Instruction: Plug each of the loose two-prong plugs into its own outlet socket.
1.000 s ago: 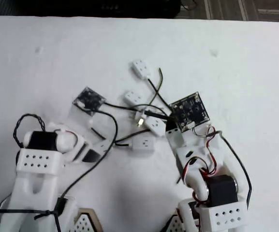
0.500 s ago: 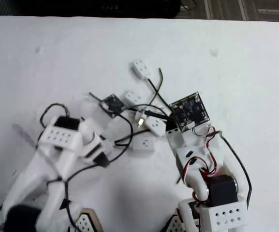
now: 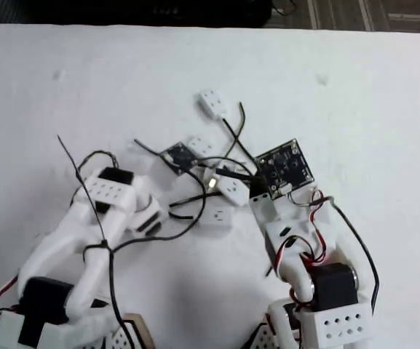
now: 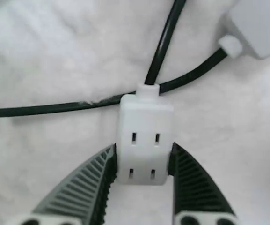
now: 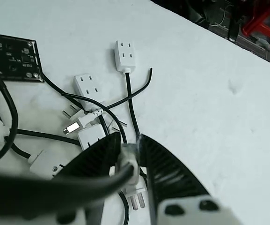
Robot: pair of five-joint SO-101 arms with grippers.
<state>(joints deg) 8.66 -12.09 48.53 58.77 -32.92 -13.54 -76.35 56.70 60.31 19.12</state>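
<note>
My left gripper [image 4: 142,150] is shut on a white outlet socket [image 4: 143,126] with two pairs of slots, and a black cable leaves its far end. In the high view that gripper [image 3: 153,217] sits left of the cluster of sockets. My right gripper [image 5: 127,140] is shut on a white two-prong plug [image 5: 127,171] whose prongs point away from the wrist. It sits [image 3: 257,195] just below the large black board. Loose sockets lie at the centre [image 3: 217,217], [image 3: 233,189], [image 3: 200,147], and one lies farther back [image 3: 211,103]. A loose plug [image 5: 78,123] with bare prongs lies among the cables.
A large black circuit board [image 3: 284,167] lies beside the right gripper, and a smaller one [image 3: 179,155] lies left of the sockets. Black cables tangle across the middle. The white table [image 3: 355,102] stretches bare to the back and right.
The left arm has swung round and shifted right, toward the sockets. The small black board has been dragged right with its cable. The right arm has kept still.
</note>
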